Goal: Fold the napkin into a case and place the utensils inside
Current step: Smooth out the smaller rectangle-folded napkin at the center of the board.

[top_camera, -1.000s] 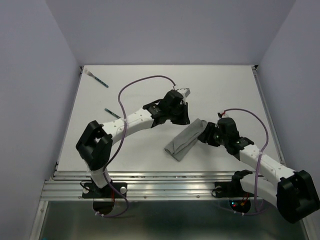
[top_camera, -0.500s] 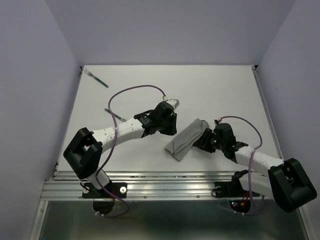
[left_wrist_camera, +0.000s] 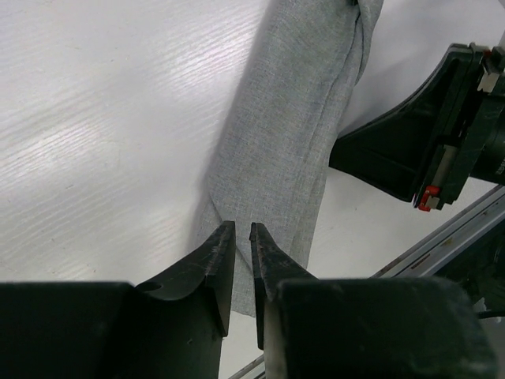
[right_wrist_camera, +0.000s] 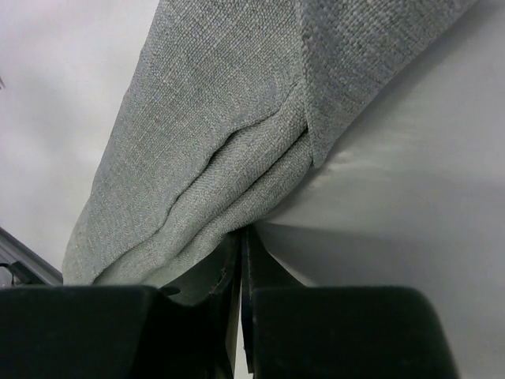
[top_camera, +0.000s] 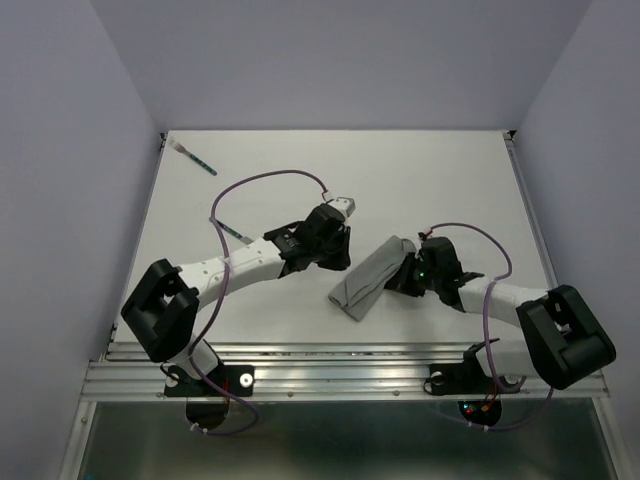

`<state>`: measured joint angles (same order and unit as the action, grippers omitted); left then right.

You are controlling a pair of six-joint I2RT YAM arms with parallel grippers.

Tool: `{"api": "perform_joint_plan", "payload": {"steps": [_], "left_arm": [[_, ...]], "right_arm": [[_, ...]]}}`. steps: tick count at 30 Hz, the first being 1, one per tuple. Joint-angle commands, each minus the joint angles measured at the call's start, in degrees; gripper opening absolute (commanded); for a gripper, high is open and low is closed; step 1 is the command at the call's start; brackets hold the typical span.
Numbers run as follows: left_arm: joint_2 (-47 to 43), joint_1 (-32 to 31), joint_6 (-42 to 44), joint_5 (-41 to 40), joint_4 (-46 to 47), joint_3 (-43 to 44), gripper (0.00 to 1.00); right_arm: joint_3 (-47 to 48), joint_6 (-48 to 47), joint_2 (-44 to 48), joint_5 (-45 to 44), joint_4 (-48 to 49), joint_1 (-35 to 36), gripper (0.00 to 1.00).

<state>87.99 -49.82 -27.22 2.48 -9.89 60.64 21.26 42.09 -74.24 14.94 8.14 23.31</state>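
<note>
Over on the left the far utensil (top_camera: 196, 159) lies near the back corner, and the nearer utensil (top_camera: 228, 229) pokes out from behind the left arm; both are well apart from the cloth. The left gripper (left_wrist_camera: 242, 231) hovers over the near end of the napkin (top_camera: 372, 278), its fingers all but together with only a sliver between them and nothing in it.

The napkin sits right of centre, already folded to a narrow grey strip lying on a slant between the two arms. It looks light, soft and limp, so I'd expect the layers to slide or fall open if lifted by one edge; a pinch through all layers at an end seems safest.

The right gripper (right_wrist_camera: 241, 237) has its fingers pressed together at the strip's side fold; whether cloth is caught there I cannot tell.

The table (top_camera: 450, 180) is smooth white, the walls (top_camera: 350, 60) plain pale lilac
</note>
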Motion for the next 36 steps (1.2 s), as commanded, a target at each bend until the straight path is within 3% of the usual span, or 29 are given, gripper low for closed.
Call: {"api": "perform_joint_plan", "payload": {"steps": [1, 8, 10, 11, 14, 19, 24, 31, 36], "left_arm": [[-3.8, -0.4, 0.5, -1.8, 0.7, -1.4, 0.25], [-5.6, -0.4, -0.6, -4.2, 0.6, -3.1, 0.25], [-6.1, -0.4, -1.0, -5.0, 0.7, -3.6, 0.25], [-6.2, -0.4, -1.0, -5.3, 0.9, -3.9, 0.25], [-5.5, -0.4, -0.5, -6.8, 0.8, -4.2, 0.28], [-3.8, -0.5, -0.3, -9.3, -0.9, -3.4, 0.29], [0.3, -1.4, 3.6, -6.5, -4.8, 0.1, 0.33], [3.7, -6.8, 5.6, -13.4, -7.5, 3.9, 0.53], [7.5, -9.3, 7.8, -17.3, -10.4, 6.9, 0.58]], "right_arm": [[4.4, -6.9, -4.3, -3.3, 0.2, 0.3, 0.04], [11.6, -9.0, -13.6, -2.9, -0.2, 0.3, 0.03], [14.8, -8.1, -14.9, -2.8, -1.3, -0.2, 0.10], [16.1, -7.6, -15.5, -2.6, -2.1, -0.2, 0.20], [19.7, -6.3, -17.2, -3.6, -4.7, -0.2, 0.34], [18.7, -3.8, -14.2, -5.4, -5.2, -0.2, 0.36], [14.7, -1.5, -7.9, -6.3, -5.2, -0.2, 0.37], [10.9, 0.5, -2.5, -5.2, -5.2, -0.2, 0.38], [8.9, 0.7, -1.6, -4.6, -5.2, -0.2, 0.40]]}}
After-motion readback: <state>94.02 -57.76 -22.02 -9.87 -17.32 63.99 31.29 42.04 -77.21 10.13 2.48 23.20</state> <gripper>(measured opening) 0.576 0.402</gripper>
